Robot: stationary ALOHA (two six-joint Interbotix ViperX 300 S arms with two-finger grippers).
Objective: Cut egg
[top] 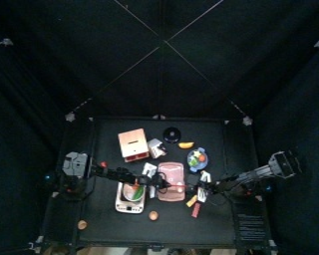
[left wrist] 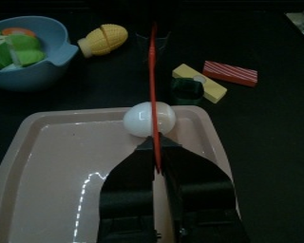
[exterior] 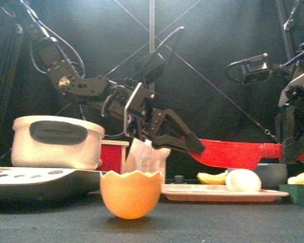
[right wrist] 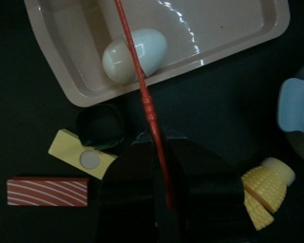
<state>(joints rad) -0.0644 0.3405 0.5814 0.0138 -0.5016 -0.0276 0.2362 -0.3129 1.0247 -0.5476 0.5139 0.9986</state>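
A white egg (left wrist: pixel 144 118) lies on a pink tray (left wrist: pixel 66 180) in the middle of the table. It also shows in the right wrist view (right wrist: pixel 126 55) and the front view (exterior: pixel 243 178). A long thin red knife (left wrist: pixel 154 76) runs edge-on over the egg, from one gripper to the other. My left gripper (left wrist: pixel 156 147) is shut on one end of it, at the tray's left side (top: pixel 151 172). My right gripper (right wrist: pixel 144 128) is shut on the other end (right wrist: pixel 155 142), just past the tray's right side (top: pixel 202 189).
A blue bowl of vegetables (left wrist: pixel 28 57), a yellow fruit piece (left wrist: pixel 104 38), a yellow sushi piece (right wrist: pixel 81 155) and a red striped piece (right wrist: pixel 47 190) lie near the tray. An orange eggshell cup (exterior: pixel 130 195) stands at the front. A white cooker (exterior: pixel 60 140) stands left.
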